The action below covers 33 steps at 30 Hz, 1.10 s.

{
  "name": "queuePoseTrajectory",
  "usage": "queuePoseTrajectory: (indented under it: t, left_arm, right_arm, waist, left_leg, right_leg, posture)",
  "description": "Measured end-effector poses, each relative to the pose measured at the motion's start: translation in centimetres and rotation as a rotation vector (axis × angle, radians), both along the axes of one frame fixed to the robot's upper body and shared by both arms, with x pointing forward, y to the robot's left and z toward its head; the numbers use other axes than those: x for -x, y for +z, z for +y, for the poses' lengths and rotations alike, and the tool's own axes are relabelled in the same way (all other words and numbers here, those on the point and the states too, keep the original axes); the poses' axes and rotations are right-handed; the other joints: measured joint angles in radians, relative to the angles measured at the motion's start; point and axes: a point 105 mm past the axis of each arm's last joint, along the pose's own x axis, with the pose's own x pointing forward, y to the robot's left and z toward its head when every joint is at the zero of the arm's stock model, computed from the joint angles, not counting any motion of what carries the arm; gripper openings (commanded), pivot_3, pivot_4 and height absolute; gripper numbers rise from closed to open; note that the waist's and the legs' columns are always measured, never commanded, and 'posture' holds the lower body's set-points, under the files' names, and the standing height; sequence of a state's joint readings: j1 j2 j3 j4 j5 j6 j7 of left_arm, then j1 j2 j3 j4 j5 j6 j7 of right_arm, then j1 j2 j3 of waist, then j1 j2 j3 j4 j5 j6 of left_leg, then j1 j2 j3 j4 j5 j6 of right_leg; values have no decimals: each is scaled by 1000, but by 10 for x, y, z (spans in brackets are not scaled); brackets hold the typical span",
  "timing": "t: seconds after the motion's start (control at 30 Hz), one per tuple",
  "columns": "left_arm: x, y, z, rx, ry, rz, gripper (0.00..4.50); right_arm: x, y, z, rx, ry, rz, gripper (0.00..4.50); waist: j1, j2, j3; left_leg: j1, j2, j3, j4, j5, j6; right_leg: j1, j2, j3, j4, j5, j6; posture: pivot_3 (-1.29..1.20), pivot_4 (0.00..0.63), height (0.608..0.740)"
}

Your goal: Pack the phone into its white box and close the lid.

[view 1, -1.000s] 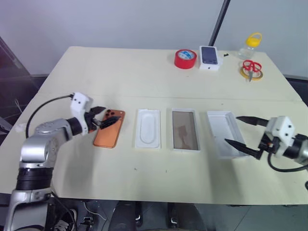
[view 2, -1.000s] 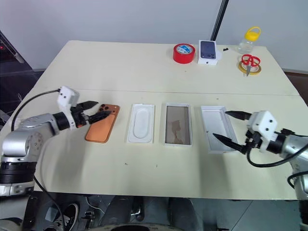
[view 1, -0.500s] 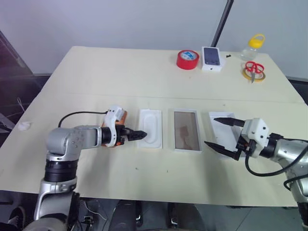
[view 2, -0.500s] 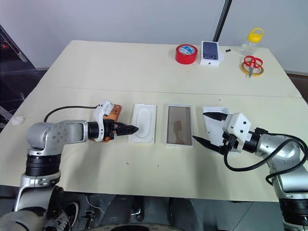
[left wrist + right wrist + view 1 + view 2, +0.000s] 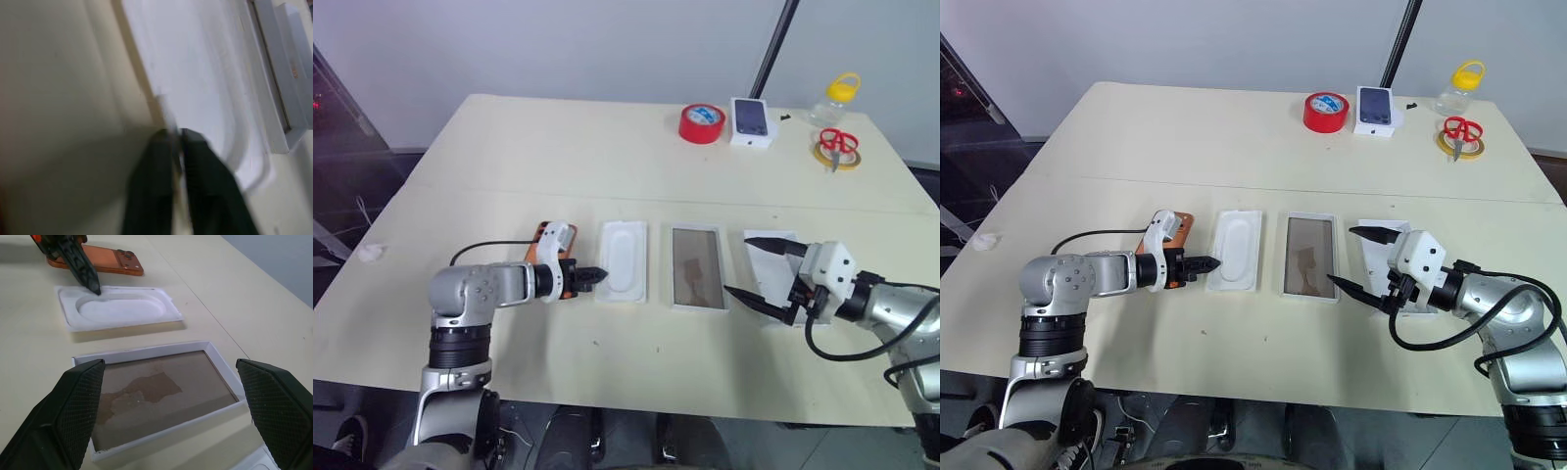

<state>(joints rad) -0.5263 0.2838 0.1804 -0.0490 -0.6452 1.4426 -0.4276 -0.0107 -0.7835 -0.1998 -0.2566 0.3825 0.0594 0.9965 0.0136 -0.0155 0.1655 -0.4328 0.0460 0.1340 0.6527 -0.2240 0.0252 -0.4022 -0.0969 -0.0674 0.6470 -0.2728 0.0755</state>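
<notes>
The copper-orange phone (image 5: 548,233) lies back up at the left of the row, partly behind my left wrist. My left gripper (image 5: 593,277) is shut, its tips against the left rim of a white insert (image 5: 623,260); I cannot tell whether the rim is pinched. In the left wrist view the shut fingers (image 5: 166,161) meet at that insert's (image 5: 195,73) edge. The white box (image 5: 674,269) lies open with its brownish floor showing. The lid (image 5: 773,245) lies right of it, partly hidden by my right gripper (image 5: 737,265), which stands open between the box and the lid, holding nothing.
At the table's far edge stand a red tape roll (image 5: 702,123), a small white box with a phone picture (image 5: 751,121), a yellow-capped bottle (image 5: 832,98) and red scissors on yellow tape (image 5: 838,145). A crumpled white scrap (image 5: 370,252) lies at the left edge.
My left gripper left the phone, moved right to the insert's rim and shut. My right gripper drifted left from over the lid toward the box. The camera has shifted.
</notes>
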Motion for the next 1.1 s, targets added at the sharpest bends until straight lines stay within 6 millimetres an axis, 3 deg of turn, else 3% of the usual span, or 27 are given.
queuePoseTrajectory:
  t: [0.17, 0.3, 0.47, 0.57, 0.8, 0.97, 1.1]
  left_arm:
    - [-2, 0, 1, 26, 17, 50, 129]
    - [-4, 3, 3, 45, 33, 67, 129]
    - [-7, 9, 2, 58, 43, 65, 129]
    - [-8, 9, 2, 64, 57, 66, 0]
    - [-7, 9, 5, 110, 99, 99, 0]
    - [-12, 18, 10, 168, 143, 85, 0]
    - [-22, 45, 3, 225, 152, 8, 0]
  right_arm:
    - [8, -13, 15, 13, 73, 48, 4500]
    - [20, -35, 38, 36, 162, 118, 4500]
    - [20, -53, 59, 89, 226, 154, 4500]
    - [10, -69, 54, 143, 201, 198, 3578]
    - [0, -73, 50, 174, 195, 235, 51]
    - [0, -74, 56, 164, 218, 254, 51]
    - [2, -74, 82, 114, 271, 260, 51]
  waist:
    - [-2, 0, 0]
    - [-3, 0, 0]
    - [-5, -2, 1]
    - [-4, -2, 1]
    - [-4, -3, 2]
    - [-5, -4, 2]
    - [-4, -4, 2]
  left_leg:
    - [0, 0, 0, 0, 0, 0]
    - [0, 0, 0, -1, 0, 0]
    - [0, 0, 0, -1, 0, 0]
    - [0, 0, 0, -1, 0, 0]
    - [0, 0, 0, -1, 0, -1]
    - [0, 0, 0, -1, 0, -1]
    - [0, 0, 0, -1, 1, -1]
  right_leg:
    - [0, 0, 0, 0, 0, 0]
    - [-1, 0, 0, 0, 0, 0]
    - [-2, 0, 0, 1, 0, 0]
    - [-2, 0, 0, 1, 0, 0]
    - [-2, 0, 0, 1, 0, 0]
    - [-2, 0, 0, 1, 0, 0]
    - [-2, 0, 0, 1, 1, 2]
  posture:
    - [0, 150, 733]
    - [0, 150, 733]
    - [0, 150, 733]
    - [0, 150, 733]
    - [0, 150, 733]
    - [0, 150, 733]
    - [0, 150, 733]
